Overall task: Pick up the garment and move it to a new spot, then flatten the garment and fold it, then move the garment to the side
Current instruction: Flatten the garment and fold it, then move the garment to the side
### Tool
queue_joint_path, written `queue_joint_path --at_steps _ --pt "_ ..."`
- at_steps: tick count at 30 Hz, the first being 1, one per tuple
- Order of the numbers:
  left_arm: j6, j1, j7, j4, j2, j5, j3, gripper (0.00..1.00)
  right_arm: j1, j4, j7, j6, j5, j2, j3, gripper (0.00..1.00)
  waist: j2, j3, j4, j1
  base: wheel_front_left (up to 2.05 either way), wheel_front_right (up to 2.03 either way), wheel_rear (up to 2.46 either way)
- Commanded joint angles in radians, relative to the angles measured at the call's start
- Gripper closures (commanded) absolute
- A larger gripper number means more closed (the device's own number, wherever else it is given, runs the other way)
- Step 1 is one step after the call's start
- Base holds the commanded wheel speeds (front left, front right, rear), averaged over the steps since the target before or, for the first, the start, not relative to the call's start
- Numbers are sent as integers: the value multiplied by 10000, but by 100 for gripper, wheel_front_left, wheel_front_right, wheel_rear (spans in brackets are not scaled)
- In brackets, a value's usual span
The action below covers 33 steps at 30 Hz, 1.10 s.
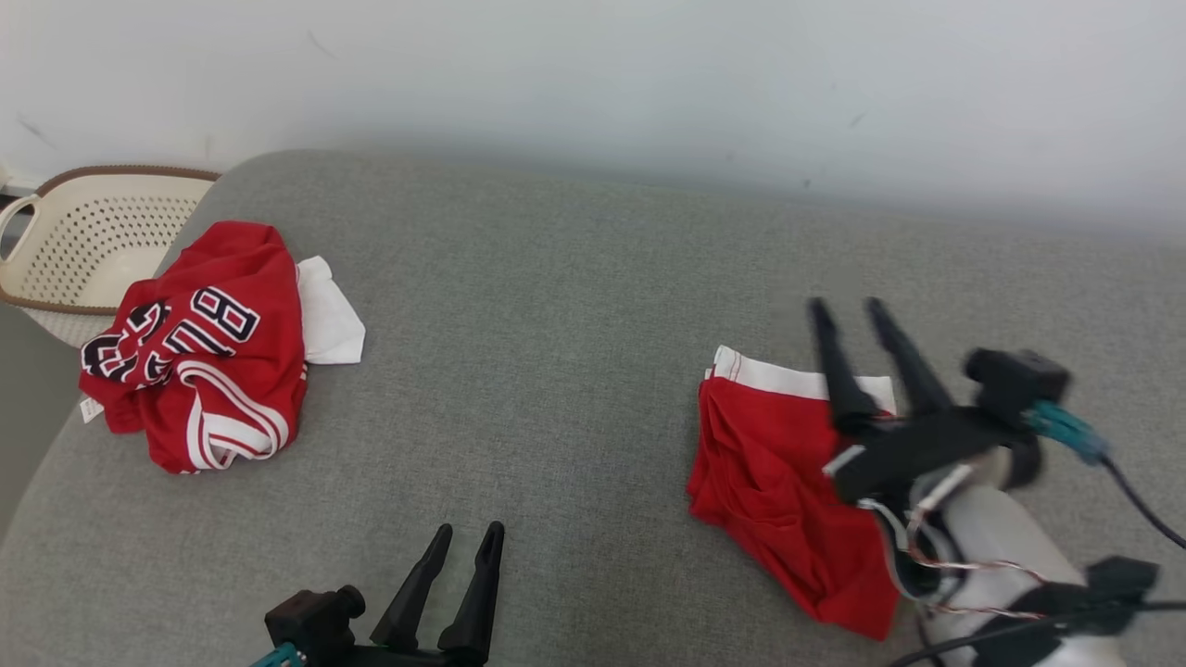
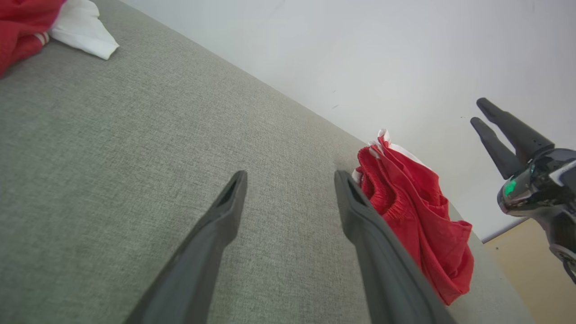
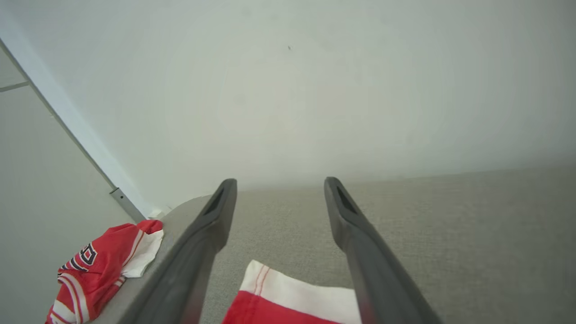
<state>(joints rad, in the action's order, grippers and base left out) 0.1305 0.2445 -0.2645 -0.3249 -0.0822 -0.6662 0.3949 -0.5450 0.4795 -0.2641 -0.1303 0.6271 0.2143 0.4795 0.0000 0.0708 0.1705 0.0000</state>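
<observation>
Head view, going from 9 o'clock across. Cream perforated basket (image 1: 93,232) sits at 10 o'clock, off the edge of the grey cushion (image 1: 556,306). Just beside it at 9 o'clock, on the cushion, is a crumpled red jersey (image 1: 204,352) with dark numbers and white trim. A white cloth (image 1: 329,320) pokes out from under its 3 o'clock side, touching it.

My left gripper (image 1: 469,530) is low at 6 o'clock with fingers pointing to 12. Its jaws are spread and empty, and the left wrist view shows bare cushion between the two fingers. It is well apart from both red piles.

The task garment, the red shorts (image 1: 769,472), lies bunched on the cushion at 4 o'clock. Its white waistband is toward 12 and the red body trails toward 5, near the cushion's edge. It is not flat and not folded.

My right gripper (image 1: 848,310) is at 3 o'clock, above the waistband end, fingers pointing to 12. Its jaws are parted with nothing pinched. The right wrist view shows the waistband lying below the gap between the fingers. In the left wrist view this gripper hangs in the air, clear of the cloth. The plain white wall runs across 12 o'clock.
</observation>
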Motion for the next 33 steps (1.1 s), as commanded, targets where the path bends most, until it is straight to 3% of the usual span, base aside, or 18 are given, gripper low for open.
queue_joint_path --at_steps 1,8,14,22,30,31,32,33 --pt "-5 -121 0 5 18 128 2 0 412 97 0 -8 -114 139 -426 0 0 -52 -70 0 0 0 0" --pt "-6 -150 0 48 30 58 94 0 1413 698 0 -8 -7 381 -1491 0 0 -108 -95 0 0 0 0" --pt "-5 -193 0 53 -1 53 124 0 2068 1230 -1 -8 718 410 -1073 0 0 -62 -45 0 0 0 0" --pt "-5 -10 0 22 -59 55 224 0 1706 1870 0 -8 1625 257 -633 0 0 147 171 0 0 0 0" --pt "-6 125 0 -26 -75 39 217 0 1247 3527 49 -8 2651 80 295 0 0 318 593 0 0 0 0" --pt "-5 116 0 -26 -81 42 192 0 1217 3599 56 -8 2766 74 412 16 0 326 610 0 0 0 0" --pt "-5 104 0 -25 -87 47 169 0 1180 3662 58 -8 2854 80 520 68 0 333 624 0 0 0 0" --pt "-5 96 0 -18 -84 53 156 0 1126 3682 57 -8 2942 114 583 100 0 341 636 0 0 0 0"
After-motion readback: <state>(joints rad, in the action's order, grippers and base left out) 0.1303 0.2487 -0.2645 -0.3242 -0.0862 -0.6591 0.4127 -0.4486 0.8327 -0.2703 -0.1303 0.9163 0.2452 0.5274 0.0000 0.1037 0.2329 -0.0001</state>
